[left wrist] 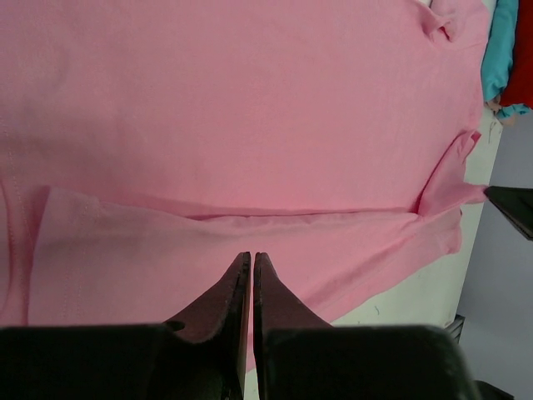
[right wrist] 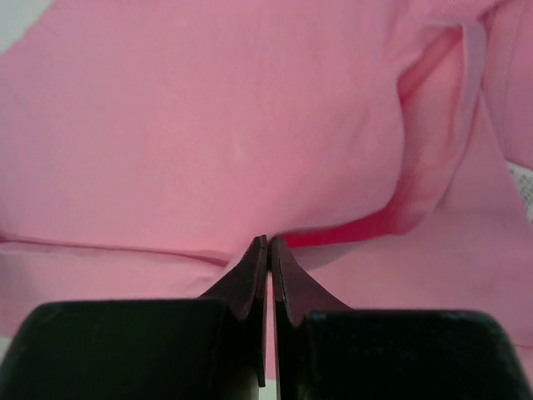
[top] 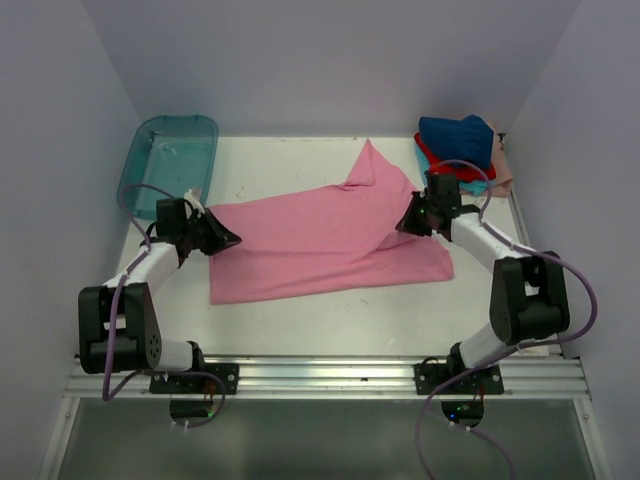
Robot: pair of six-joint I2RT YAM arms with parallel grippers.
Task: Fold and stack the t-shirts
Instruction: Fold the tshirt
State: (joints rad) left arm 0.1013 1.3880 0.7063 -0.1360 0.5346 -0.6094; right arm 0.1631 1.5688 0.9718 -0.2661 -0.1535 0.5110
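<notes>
The pink t-shirt (top: 330, 245) lies spread across the middle of the surface (top: 330, 320), with a gripper at each end.
The left gripper (top: 228, 240), jaws pressed together, hovers over the shirt's edge at 9 o'clock. The right gripper (top: 405, 225), also pressed together, pinches a raised fold at 3 o'clock. A navy t-shirt (top: 458, 138) tops a pile at 1 o'clock, and a teal tub (top: 170, 160) sits at 11 o'clock.

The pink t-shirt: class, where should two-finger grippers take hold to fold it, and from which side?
I'd pinch the pink t-shirt at its left and right end edges, coming in low from each side. It lies spread across the table, and its edges give a lip to pinch. The left gripper and right gripper are shut near those ends.
</notes>
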